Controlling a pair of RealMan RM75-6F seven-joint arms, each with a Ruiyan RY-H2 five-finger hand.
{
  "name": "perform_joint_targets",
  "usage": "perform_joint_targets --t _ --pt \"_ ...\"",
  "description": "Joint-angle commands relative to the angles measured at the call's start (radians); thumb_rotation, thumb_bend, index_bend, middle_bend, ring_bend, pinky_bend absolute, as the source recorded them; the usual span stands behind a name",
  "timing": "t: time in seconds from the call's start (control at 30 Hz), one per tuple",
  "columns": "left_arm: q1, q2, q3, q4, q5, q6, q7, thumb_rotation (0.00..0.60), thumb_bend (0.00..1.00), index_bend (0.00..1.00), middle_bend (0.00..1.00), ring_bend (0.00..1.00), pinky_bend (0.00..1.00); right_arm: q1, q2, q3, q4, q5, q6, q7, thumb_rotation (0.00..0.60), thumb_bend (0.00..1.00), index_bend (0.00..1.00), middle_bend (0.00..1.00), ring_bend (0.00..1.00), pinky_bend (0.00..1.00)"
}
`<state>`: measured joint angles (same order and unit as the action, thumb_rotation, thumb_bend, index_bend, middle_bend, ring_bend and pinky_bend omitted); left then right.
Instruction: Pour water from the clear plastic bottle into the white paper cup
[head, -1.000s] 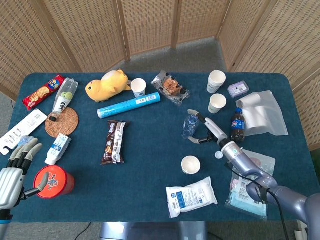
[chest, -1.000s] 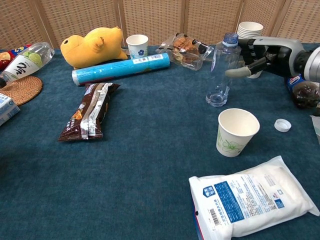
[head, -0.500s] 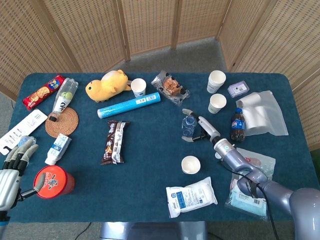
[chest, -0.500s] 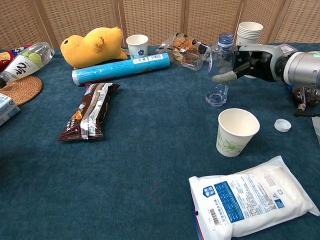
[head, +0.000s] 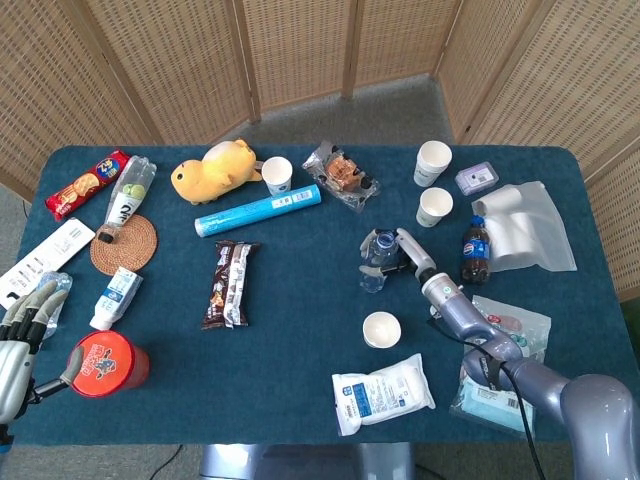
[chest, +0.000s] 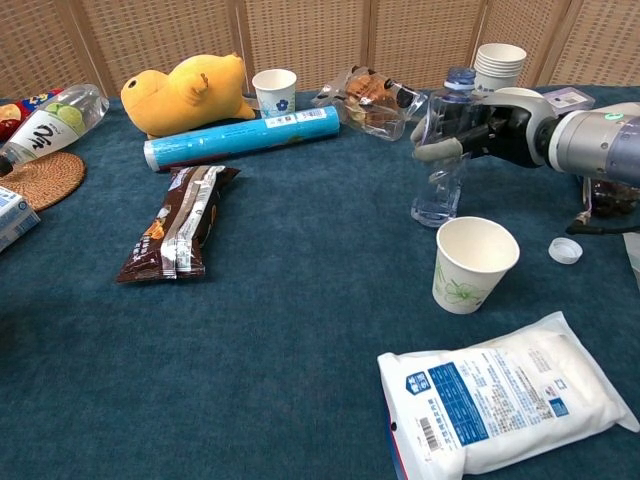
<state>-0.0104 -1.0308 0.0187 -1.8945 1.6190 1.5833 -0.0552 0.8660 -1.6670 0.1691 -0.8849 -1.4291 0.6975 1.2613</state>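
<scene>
Right hand (chest: 478, 128) wrapped around the clear plastic bottle (chest: 441, 160), thumb across its front, grasping it upright with the cap off. Bottle stood on the blue surface (chest: 300, 320) right of centre, just behind the white paper cup (chest: 474, 264); cup upright, apart from the bottle. Loose white cap (chest: 565, 250) lay beside the cup, toward the right edge. Left hand (head: 22, 345) hovered released at the near left corner, fingers apart, beside the red can (head: 105, 364).

We worked in a staged test room: wicker screens (head: 300, 50) fenced a blue-clothed table (head: 300, 360) strewn with assorted groceries.
</scene>
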Motion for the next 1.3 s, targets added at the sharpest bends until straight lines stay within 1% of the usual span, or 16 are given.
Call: perform_joint_targets --t 0.03,0.13,0.27,0.43,0.57,0.77,0.97,1.1,1.3 --pt "-0.002 -0.002 -0.001 0.003 -0.001 -0.004 -0.002 0.234 0.46 0.08 0.05 0.0 0.0 -0.006 -0.004 0.005 0.003 0.008 0.009 -0.009 0.6 0.22 0.51 0.54 0.45 0.48" --pt "-0.004 -0.005 -0.002 0.006 -0.003 -0.008 -0.004 0.229 0.46 0.08 0.05 0.0 0.0 -0.016 -0.005 0.011 -0.001 0.014 0.029 -0.021 0.6 0.23 0.53 0.57 0.47 0.5" --pt "-0.006 -0.005 -0.005 0.01 -0.003 -0.01 -0.007 0.229 0.46 0.07 0.05 0.0 0.0 -0.037 -0.001 0.021 -0.008 0.021 0.08 -0.069 0.6 0.23 0.56 0.6 0.5 0.53" --pt "-0.009 -0.002 -0.009 0.01 0.002 -0.009 -0.007 0.231 0.46 0.08 0.05 0.0 0.0 -0.062 0.041 0.037 -0.054 0.042 0.122 -0.152 0.6 0.23 0.57 0.61 0.52 0.54" --pt "-0.011 -0.003 -0.012 0.015 0.012 -0.005 -0.012 0.229 0.46 0.08 0.06 0.0 0.0 -0.092 0.094 0.068 -0.129 0.085 0.158 -0.247 0.6 0.24 0.58 0.62 0.53 0.55" --pt "-0.017 -0.002 -0.013 0.022 0.017 -0.01 -0.017 0.226 0.46 0.08 0.06 0.0 0.0 -0.143 0.192 0.088 -0.27 0.11 0.227 -0.382 0.6 0.26 0.6 0.65 0.56 0.58" --pt "-0.021 0.006 -0.022 0.027 0.028 0.004 -0.026 0.231 0.47 0.08 0.06 0.0 0.0 -0.195 0.279 0.088 -0.396 0.117 0.3 -0.533 0.6 0.26 0.6 0.65 0.57 0.59" --pt "-0.021 0.015 -0.024 0.027 0.034 0.012 -0.036 0.23 0.46 0.08 0.06 0.0 0.0 -0.226 0.307 0.078 -0.453 0.098 0.362 -0.624 0.6 0.26 0.6 0.65 0.57 0.59" --pt "-0.02 0.023 -0.021 0.025 0.049 0.019 -0.043 0.23 0.46 0.08 0.06 0.0 0.0 -0.267 0.323 0.054 -0.523 0.055 0.449 -0.755 0.6 0.26 0.6 0.65 0.57 0.59"
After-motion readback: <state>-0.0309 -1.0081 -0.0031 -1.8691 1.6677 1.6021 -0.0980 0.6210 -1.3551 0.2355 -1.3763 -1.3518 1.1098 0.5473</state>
